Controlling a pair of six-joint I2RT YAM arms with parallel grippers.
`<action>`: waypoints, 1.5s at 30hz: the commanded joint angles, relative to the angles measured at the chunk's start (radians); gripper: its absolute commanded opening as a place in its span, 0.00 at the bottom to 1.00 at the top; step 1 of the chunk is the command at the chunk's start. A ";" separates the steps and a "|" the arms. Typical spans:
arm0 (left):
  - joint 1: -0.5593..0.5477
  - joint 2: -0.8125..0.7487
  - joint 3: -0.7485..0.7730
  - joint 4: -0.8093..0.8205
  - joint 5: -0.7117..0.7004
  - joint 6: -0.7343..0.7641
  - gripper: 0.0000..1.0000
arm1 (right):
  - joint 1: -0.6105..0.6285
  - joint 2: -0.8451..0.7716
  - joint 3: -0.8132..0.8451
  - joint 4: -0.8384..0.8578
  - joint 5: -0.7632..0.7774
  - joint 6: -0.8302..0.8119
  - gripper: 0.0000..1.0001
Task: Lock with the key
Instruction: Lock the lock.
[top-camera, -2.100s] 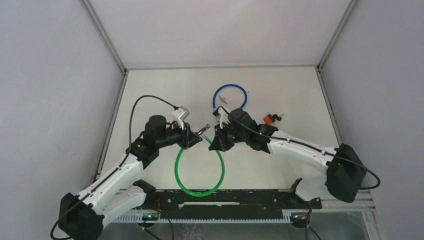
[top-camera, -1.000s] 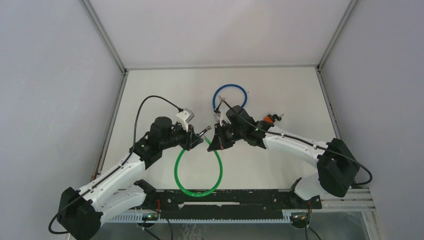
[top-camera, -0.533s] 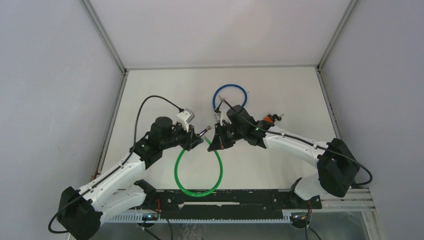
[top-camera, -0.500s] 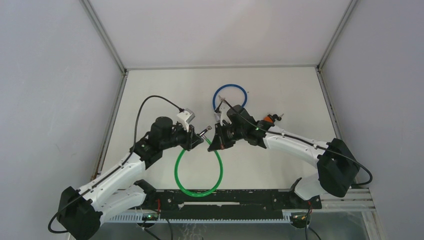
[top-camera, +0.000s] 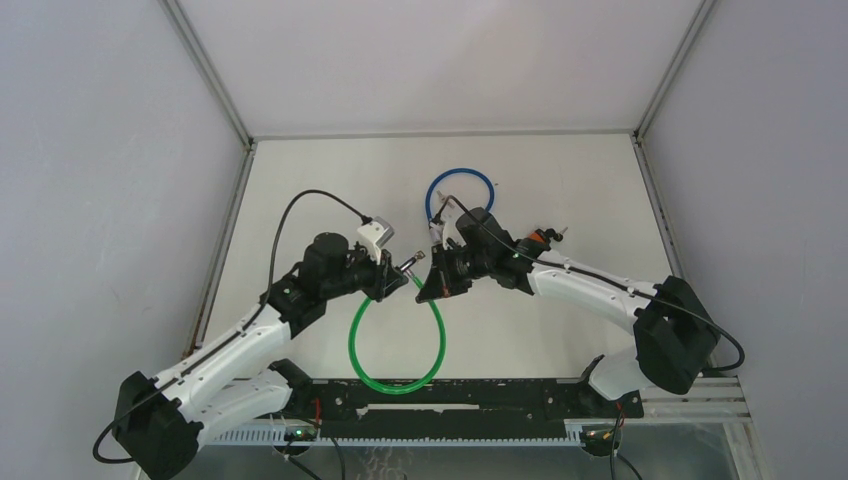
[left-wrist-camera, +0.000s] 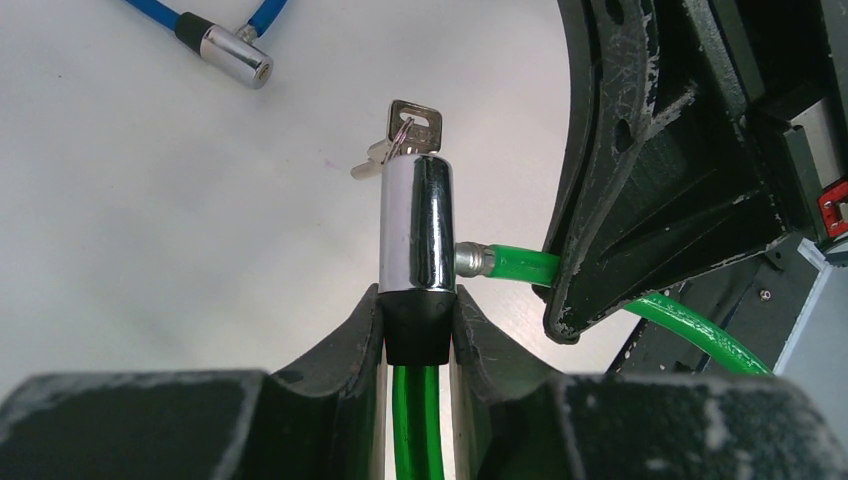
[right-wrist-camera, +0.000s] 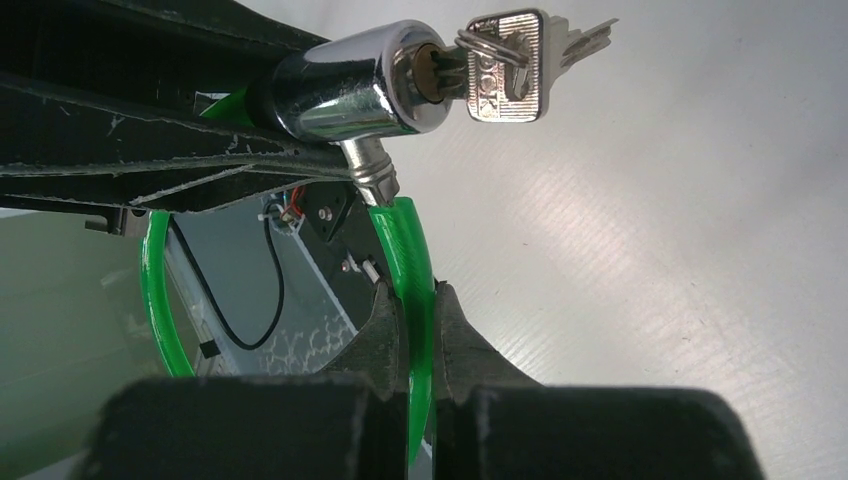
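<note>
A green cable lock (top-camera: 398, 340) hangs in a loop between both arms above the table. My left gripper (left-wrist-camera: 418, 318) is shut on the black collar under its chrome lock cylinder (left-wrist-camera: 416, 222). A key (left-wrist-camera: 413, 128) on a ring sits in the cylinder's end, also seen in the right wrist view (right-wrist-camera: 505, 67). My right gripper (right-wrist-camera: 418, 300) is shut on the green cable (right-wrist-camera: 409, 262) just below its metal end pin (right-wrist-camera: 368, 172), which sits in the cylinder's side (right-wrist-camera: 345, 82).
A blue cable lock (top-camera: 460, 193) lies coiled on the table behind the grippers, its chrome cylinder (left-wrist-camera: 236, 58) in the left wrist view. A small orange object (top-camera: 540, 238) lies to the right. A black rail (top-camera: 450, 395) runs along the near edge.
The left arm has shifted slightly right and the right wrist has turned slightly. Both grips are unchanged.
</note>
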 joint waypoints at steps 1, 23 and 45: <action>-0.088 0.020 0.052 0.022 0.245 -0.019 0.00 | -0.017 -0.062 0.111 0.298 0.050 0.077 0.00; -0.110 0.005 0.035 0.020 0.266 -0.018 0.00 | -0.039 -0.114 0.122 0.274 0.096 0.092 0.00; -0.149 -0.108 0.024 0.044 0.346 -0.011 0.00 | -0.097 -0.023 0.123 0.293 0.120 0.143 0.00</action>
